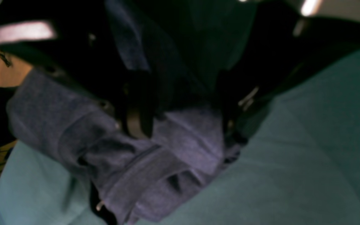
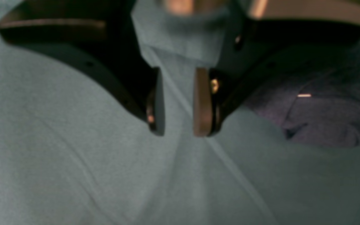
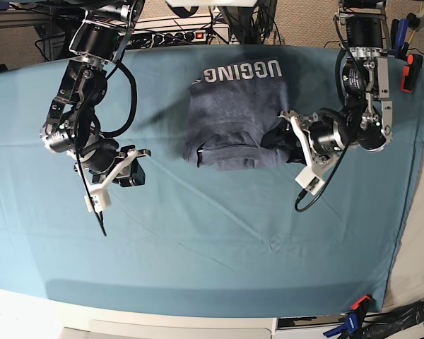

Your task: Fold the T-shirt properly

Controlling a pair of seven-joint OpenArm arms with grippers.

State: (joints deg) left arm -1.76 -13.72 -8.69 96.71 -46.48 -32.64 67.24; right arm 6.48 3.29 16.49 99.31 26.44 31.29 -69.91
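Left claw (image 1: pixel 180 125) looks released at the heathered blue-grey cotton T-shirt (image 3: pixel 237 116), 3 o'clock edge; right claw (image 2: pixel 178 103) empty, ajar. Mostly folded, needs tidying.

The base view looks straight down from high above, taking in the whole teal table cloth (image 3: pixel 212 240), both arms and the T-shirt (image 3: pixel 237 116). The left wrist view sits very close behind the left gripper (image 1: pixel 180 125), blurred, filled by shirt fabric and cloth. The right wrist view looks past the right gripper (image 2: pixel 178 103) onto bare cloth, sharing the shirt's edge at its right.
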